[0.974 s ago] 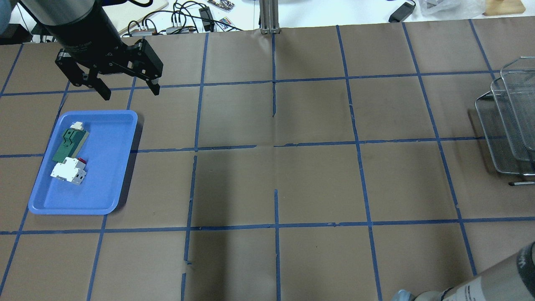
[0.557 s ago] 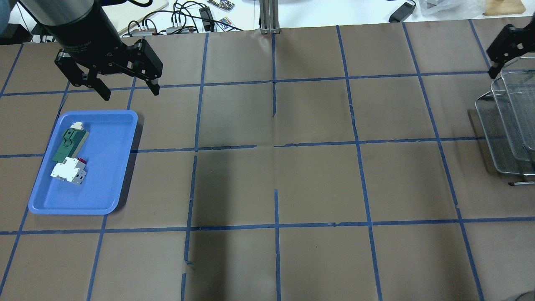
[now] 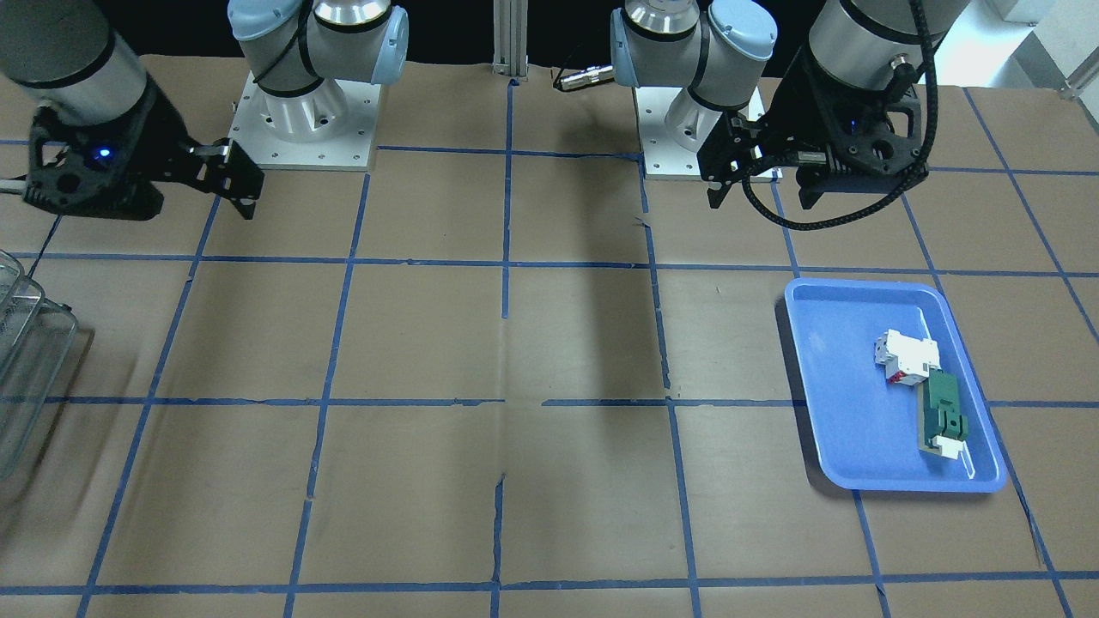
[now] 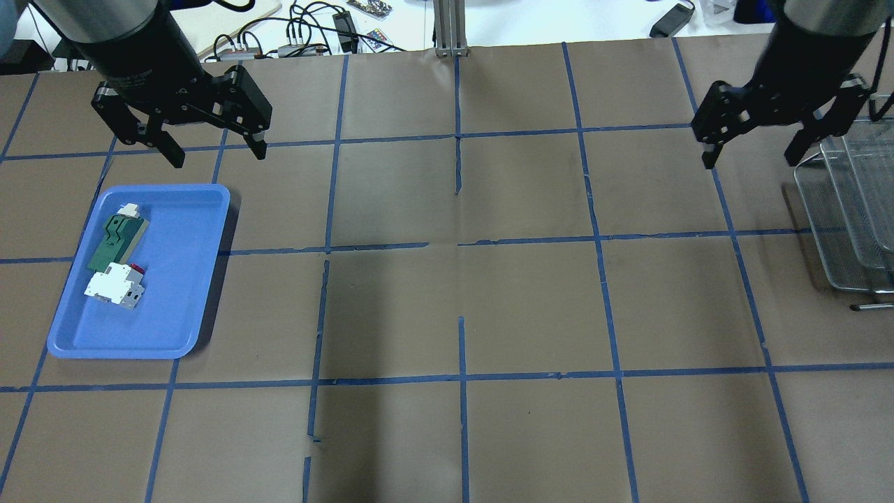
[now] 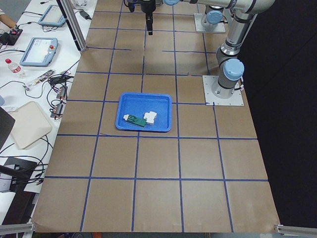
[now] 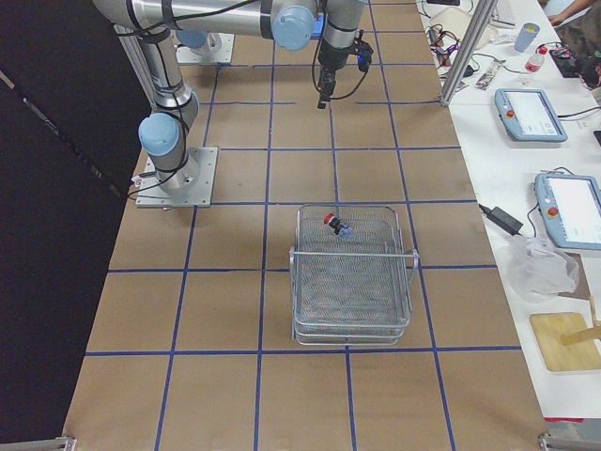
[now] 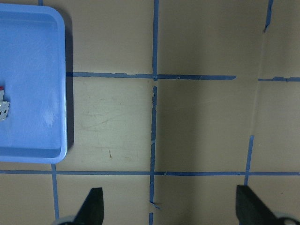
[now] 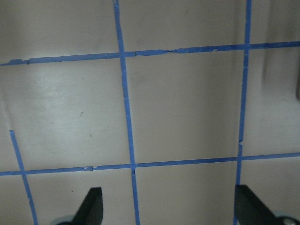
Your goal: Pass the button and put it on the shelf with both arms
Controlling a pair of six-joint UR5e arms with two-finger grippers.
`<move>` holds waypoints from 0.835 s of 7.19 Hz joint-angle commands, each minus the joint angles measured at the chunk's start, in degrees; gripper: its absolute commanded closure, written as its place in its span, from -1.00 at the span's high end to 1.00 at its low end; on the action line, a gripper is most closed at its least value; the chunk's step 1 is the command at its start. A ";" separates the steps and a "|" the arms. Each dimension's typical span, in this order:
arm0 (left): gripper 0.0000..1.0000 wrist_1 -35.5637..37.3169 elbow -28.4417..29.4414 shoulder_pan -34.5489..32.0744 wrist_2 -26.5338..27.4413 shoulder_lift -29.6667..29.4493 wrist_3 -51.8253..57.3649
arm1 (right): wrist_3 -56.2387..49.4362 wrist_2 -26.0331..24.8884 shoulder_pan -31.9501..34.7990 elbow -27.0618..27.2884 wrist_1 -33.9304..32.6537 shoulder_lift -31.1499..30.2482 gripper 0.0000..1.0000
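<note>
The button (image 6: pixel 334 225), red-capped with a black body, lies in the top tier of the wire shelf (image 6: pixel 299 282), near its end towards the table's middle. The shelf also shows at the overhead view's right edge (image 4: pixel 848 230) and the front view's left edge (image 3: pixel 26 360); the button is not visible there. My right gripper (image 4: pixel 751 162) hangs open and empty above the table just left of the shelf; its wrist view (image 8: pixel 168 208) shows only bare table. My left gripper (image 4: pixel 218 155) is open and empty, above the table beyond the blue tray; its wrist view (image 7: pixel 171 208) shows nothing between the fingers.
The blue tray (image 4: pixel 174 314) at the left holds a white-and-red block (image 4: pixel 115 288) and a green flat part (image 4: pixel 112 241). Brown paper with a blue tape grid covers the table. Cables and devices lie past the far edge (image 4: pixel 307 38).
My right arm has swung from the near right corner up past the shelf's far side; its open gripper now hangs just left of the shelf. The left gripper has not moved.
</note>
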 commanded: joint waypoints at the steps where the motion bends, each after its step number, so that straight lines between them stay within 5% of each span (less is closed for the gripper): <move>1: 1.00 0.05 0.00 -0.03 -0.08 -0.03 -0.09 | 1.84 2.77 1.42 7.68 -4.15 -5.14 1.00; 6: 1.00 0.05 0.00 -0.03 -0.08 -0.03 -0.09 | 1.05 1.64 5.73 7.17 -6.87 -5.85 1.00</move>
